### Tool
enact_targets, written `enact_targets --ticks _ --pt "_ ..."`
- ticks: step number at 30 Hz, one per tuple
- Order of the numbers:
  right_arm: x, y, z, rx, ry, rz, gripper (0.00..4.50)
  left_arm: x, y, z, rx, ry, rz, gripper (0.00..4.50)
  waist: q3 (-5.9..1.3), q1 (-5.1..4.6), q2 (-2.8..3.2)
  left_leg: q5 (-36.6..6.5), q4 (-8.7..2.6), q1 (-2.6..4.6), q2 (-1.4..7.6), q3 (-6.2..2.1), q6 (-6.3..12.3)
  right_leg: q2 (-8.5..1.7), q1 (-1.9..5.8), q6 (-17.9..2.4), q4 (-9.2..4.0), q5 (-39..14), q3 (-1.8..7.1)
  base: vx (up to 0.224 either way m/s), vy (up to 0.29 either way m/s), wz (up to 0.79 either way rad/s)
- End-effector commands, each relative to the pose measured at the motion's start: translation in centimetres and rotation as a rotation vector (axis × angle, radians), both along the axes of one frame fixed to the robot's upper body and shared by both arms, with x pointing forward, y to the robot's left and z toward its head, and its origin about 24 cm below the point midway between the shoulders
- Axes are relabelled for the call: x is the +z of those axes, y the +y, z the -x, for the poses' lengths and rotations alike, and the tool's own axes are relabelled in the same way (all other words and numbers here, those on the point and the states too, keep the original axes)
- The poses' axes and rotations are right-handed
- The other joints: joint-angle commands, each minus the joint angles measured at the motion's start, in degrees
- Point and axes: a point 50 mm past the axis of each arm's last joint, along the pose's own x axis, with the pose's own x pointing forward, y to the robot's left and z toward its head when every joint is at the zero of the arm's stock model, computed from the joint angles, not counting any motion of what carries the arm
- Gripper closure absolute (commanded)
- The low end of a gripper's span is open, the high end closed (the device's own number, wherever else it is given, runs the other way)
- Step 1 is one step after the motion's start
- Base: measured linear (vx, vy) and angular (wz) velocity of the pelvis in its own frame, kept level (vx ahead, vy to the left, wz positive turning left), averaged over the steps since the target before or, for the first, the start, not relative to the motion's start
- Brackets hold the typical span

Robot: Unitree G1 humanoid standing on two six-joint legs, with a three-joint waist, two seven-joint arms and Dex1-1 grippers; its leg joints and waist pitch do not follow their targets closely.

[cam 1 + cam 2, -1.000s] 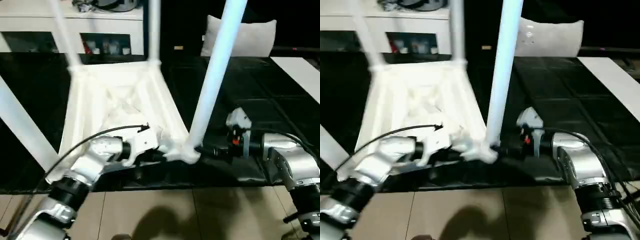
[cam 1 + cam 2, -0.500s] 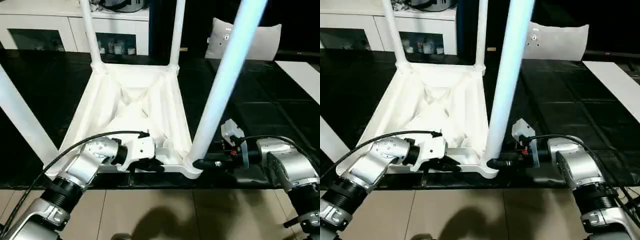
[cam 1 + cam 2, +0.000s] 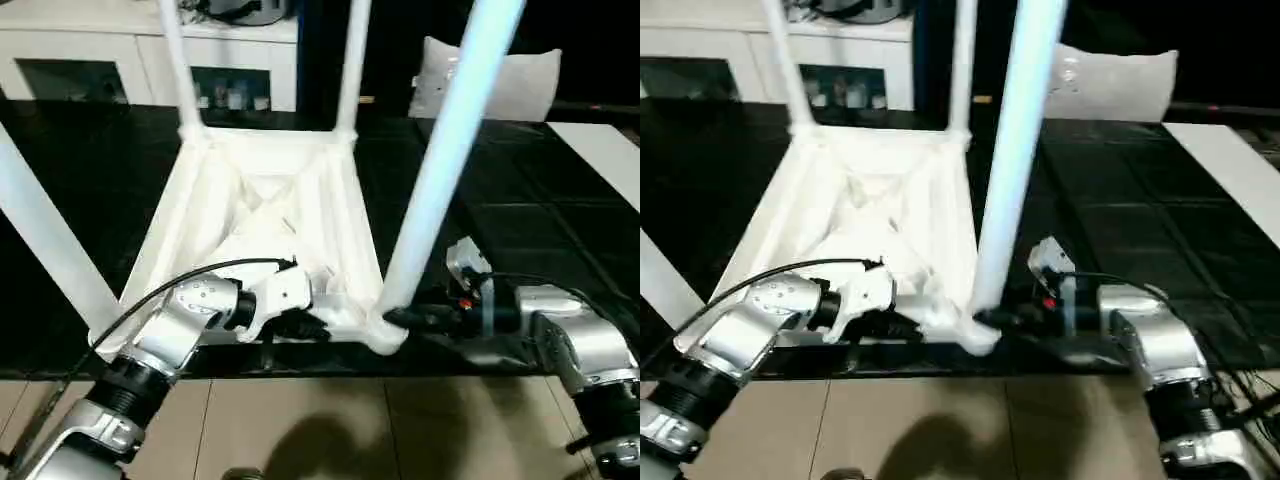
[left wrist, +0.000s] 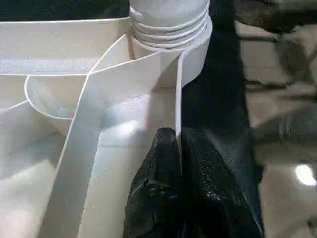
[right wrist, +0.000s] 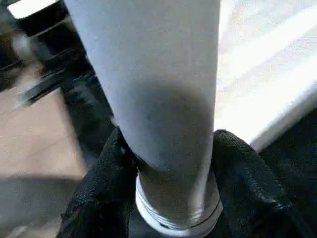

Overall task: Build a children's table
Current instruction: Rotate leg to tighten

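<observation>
The children's table (image 3: 265, 215) is lying upside down on a black mat (image 3: 520, 230), legs pointing up. From the head views, both grippers are meeting its near edge. The left wrist view shows the left gripper (image 4: 177, 144) pinching the thin rim wall. The right wrist view shows the right gripper (image 5: 168, 163) clasping the nearest leg (image 3: 440, 170) just above its threaded base.

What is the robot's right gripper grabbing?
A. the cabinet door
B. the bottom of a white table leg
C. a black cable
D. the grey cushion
B: the right gripper has one black finger on each side of the base of the near-right table leg, just above its threaded end, where it meets the corner socket of the upside-down table top.
</observation>
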Motion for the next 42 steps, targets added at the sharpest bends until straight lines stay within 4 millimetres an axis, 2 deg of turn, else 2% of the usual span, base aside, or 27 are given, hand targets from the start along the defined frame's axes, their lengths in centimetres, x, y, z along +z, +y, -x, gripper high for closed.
enact_targets --ticks 1,2,3,5,7,8,9,10,11,14,16,19,20,21,22,24,27,31,32,33,34,35,37,38,39,41,42 --pt "0.1 2.8 -1.8 -0.199 0.010 0.006 2.53 0.5 -3.3 -0.6 0.087 -0.006 0.073 4.50 -2.82 -0.51 0.69 -16.4 -4.31 0.01 1.25 -1.01 -1.16 -4.48 2.64 -3.6 -6.17 -28.6 2.47 0.000 0.000 0.00" --pt "0.0 3.1 -2.3 -0.267 0.014 0.016 2.53 0.6 -3.7 -1.0 0.144 -0.012 0.092 4.50 -2.81 -1.23 0.37 -16.7 -4.33 -0.23 1.19 -1.09 -1.46 -4.46 2.85 -3.4 -6.14 -29.0 2.36 0.000 0.000 0.00" --pt "-0.1 3.4 -2.7 -0.323 0.011 0.031 2.53 0.8 -4.2 -1.4 0.196 -0.013 0.116 4.50 -2.96 -1.81 0.62 -16.4 -4.28 -0.46 1.01 -1.24 -1.78 -4.50 3.02 -3.0 -6.13 -29.1 2.18 0.000 0.000 0.00" --pt "-0.1 3.8 -3.3 -0.427 -0.011 0.042 2.53 1.0 -4.9 -1.8 0.272 -0.005 0.157 4.50 -3.12 -2.34 0.74 -15.4 -3.99 -0.06 0.97 -0.93 -0.90 -4.40 2.61 -3.8 -6.27 -26.2 2.56 0.000 0.000 0.00" --pt "0.2 3.7 -4.0 -0.542 -0.038 0.010 2.53 1.4 -5.5 -2.2 0.337 -0.013 0.190 4.50 -3.27 -2.38 0.78 -13.8 -3.83 -0.05 0.82 -0.67 -0.13 -4.29 2.44 -4.7 -6.15 -23.4 2.78 0.000 0.000 0.00" --pt "0.4 3.8 -4.1 -0.565 -0.051 -0.008 2.53 1.6 -5.7 -2.4 0.348 -0.023 0.195 4.50 -3.54 -2.25 0.67 -11.8 -3.75 -0.41 0.81 -0.64 0.47 -4.25 2.87 -5.1 -5.67 -20.5 2.86 0.000 0.000 0.00" --pt "0.5 4.0 -4.0 -0.561 -0.060 -0.020 2.53 1.6 -5.8 -2.4 0.346 -0.030 0.190 4.50 -3.63 -2.10 0.78 -10.8 -3.71 -0.48 0.89 -0.61 0.77 -4.20 2.90 -5.4 -5.42 -18.6 2.93 0.000 0.000 0.00" --pt "0.6 4.1 -3.9 -0.557 -0.064 -0.027 2.53 1.7 -5.9 -2.4 0.344 -0.035 0.185 4.50 -3.72 -1.99 0.75 -8.8 -3.60 -0.69 0.92 -0.54 1.43 -4.03 3.07 -6.3 -4.91 -14.6 3.03 0.000 0.000 0.00" --pt "0.6 4.3 -3.8 -0.554 -0.063 -0.039 2.20 1.7 -5.9 -2.3 0.335 -0.040 0.177 4.50 -3.81 -1.80 0.98 -6.9 -3.52 -0.79 0.96 -0.52 2.01 -3.96 3.20 -7.3 -4.42 -10.6 3.08 0.000 0.000 0.00" --pt "0.7 4.5 -3.3 -0.504 -0.069 -0.055 1.77 1.3 -5.3 -2.2 0.313 -0.060 0.133 4.50 -3.77 -1.38 1.09 -5.4 -3.40 -0.87 0.94 -0.39 3.05 -3.96 3.40 -8.0 -4.18 -7.2 3.14 0.017 -0.005 0.00" --pt "0.7 4.1 -3.1 -0.477 -0.074 -0.047 1.44 1.1 -4.9 -2.1 0.305 -0.064 0.117 4.50 -3.71 -1.28 1.11 -5.6 -3.53 -0.83 1.01 -0.41 3.06 -4.00 3.48 -8.1 -4.16 -7.7 3.12 0.000 0.000 0.00" --pt "0.6 3.4 -2.9 -0.421 -0.083 -0.016 1.32 1.0 -4.4 -2.0 0.284 -0.073 0.101 4.50 -3.55 -1.19 1.18 -6.9 -3.61 -0.73 1.05 -0.40 2.82 -4.07 3.48 -7.6 -4.46 -10.2 3.07 0.000 0.000 0.00" --pt "0.7 2.2 -2.7 -0.380 -0.087 0.008 1.20 0.8 -3.9 -1.9 0.245 -0.084 0.084 4.50 -3.53 -1.19 1.19 -7.1 -3.61 -0.70 1.05 -0.37 2.79 -4.07 3.50 -7.4 -4.57 -10.8 3.08 0.000 0.000 0.00" --pt "0.7 2.2 -2.7 -0.380 -0.087 0.008 1.08 0.8 -3.9 -1.9 0.245 -0.084 0.084 4.50 -3.48 -1.14 1.11 -7.8 -3.63 -0.64 1.08 -0.34 2.91 -4.03 3.51 -6.9 -4.72 -11.9 3.12 0.000 0.000 0.00" --pt "0.9 1.1 -2.6 -0.345 -0.091 0.021 0.99 0.8 -3.4 -1.7 0.208 -0.087 0.077 4.50 -3.37 -1.09 0.89 -8.1 -3.66 -0.74 1.02 -0.31 2.87 -4.13 3.49 -6.5 -4.89 -13.1 3.08 0.000 0.000 0.00" --pt "1.3 -0.3 -2.5 -0.298 -0.095 0.041 0.99 0.7 -2.9 -1.5 0.159 -0.089 0.068 4.50 -3.36 -0.93 1.02 -8.5 -3.65 -0.61 1.13 -0.37 3.01 -4.15 3.38 -6.3 -4.92 -14.3 3.09 0.000 0.000 0.00" --pt "1.7 -0.9 -2.4 -0.252 -0.104 0.057 0.71 0.6 -2.4 -1.4 0.125 -0.089 0.052 4.50 -3.38 -0.68 1.08 -8.5 -3.58 -0.52 1.23 -0.31 2.94 -4.13 3.30 -6.8 -4.79 -14.0 3.16 0.000 0.000 0.00" --pt "3.0 -1.4 -1.2 0.039 -0.139 0.051 0.71 0.3 -1.0 -0.3 -0.044 -0.075 -0.004 4.50 -3.48 -0.07 0.89 -9.2 -3.45 -0.45 1.39 -0.34 3.70 -4.21 3.37 -7.5 -4.60 -13.8 3.04 0.000 0.000 0.00" --pt "3.0 -1.4 -1.2 0.039 -0.139 0.051 0.71 0.3 -1.0 -0.3 -0.044 -0.075 -0.004 4.50 -3.48 0.06 1.00 -9.1 -3.45 -0.44 1.57 -0.36 3.86 -4.27 3.28 -7.6 -4.53 -13.5 3.14 0.000 0.000 0.00" --pt "3.1 -1.4 -1.0 0.101 -0.138 0.071 0.71 0.2 -0.6 -0.1 -0.090 -0.071 -0.030 4.50 -3.39 0.15 0.63 -8.7 -3.41 -0.53 1.49 -0.22 4.02 -4.15 3.19 -7.8 -4.52 -13.1 3.11 0.000 0.000 0.00" --pt "3.1 -1.4 -1.0 0.101 -0.138 0.071 0.71 0.2 -0.6 -0.1 -0.090 -0.071 -0.030 4.50 -3.41 0.29 0.82 -8.7 -3.43 -0.41 1.59 -0.27 3.93 -4.21 3.14 -8.0 -4.41 -13.3 3.14 0.000 0.000 0.00" --pt "3.0 -1.5 -0.8 0.164 -0.129 0.091 0.97 0.1 -0.2 0.2 -0.153 -0.071 -0.057 4.50 -3.34 0.50 0.68 -8.6 -3.41 -0.46 1.56 -0.24 3.97 -4.28 3.04 -8.1 -4.47 -14.0 3.11 0.000 0.000 0.00" --pt "2.9 -1.5 -0.5 0.243 -0.110 0.105 1.05 0.0 0.3 0.7 -0.249 -0.066 -0.095 4.50 -3.33 0.80 0.46 -9.0 -3.47 -0.48 1.63 -0.30 3.99 -4.34 3.05 -7.7 -4.50 -15.5 3.09 0.000 0.000 0.00" --pt "2.9 -1.5 -0.5 0.254 -0.107 0.105 1.11 -0.1 0.5 0.8 -0.266 -0.064 -0.102 4.50 -3.34 0.81 0.31 -9.0 -3.48 -0.49 1.67 -0.26 3.97 -4.34 3.03 -7.6 -4.51 -15.6 3.13 0.000 0.000 0.00" --pt "2.9 -1.5 -0.5 0.263 -0.104 0.105 1.23 -0.1 0.5 0.9 -0.281 -0.061 -0.107 4.50 -3.33 1.05 0.53 -8.9 -3.47 -0.28 1.78 -0.25 3.79 -4.32 2.83 -7.8 -4.46 -15.5 3.19 0.000 0.000 0.00" --pt "2.9 -1.3 -0.4 0.309 -0.087 0.097 1.45 0.0 0.8 1.0 -0.318 -0.047 -0.113 4.50 -3.33 1.56 0.13 -9.3 -3.39 0.02 1.88 -0.06 3.52 -4.37 2.60 -8.5 -4.28 -14.8 3.37 0.000 0.000 0.00" --pt "2.9 -1.3 -0.4 0.309 -0.087 0.097 1.50 0.0 0.8 1.0 -0.318 -0.047 -0.113 4.50 -3.33 1.65 0.29 -9.3 -3.42 -0.02 1.91 -0.16 3.41 -4.39 2.61 -8.9 -4.12 -14.7 3.33 0.000 0.000 0.00"
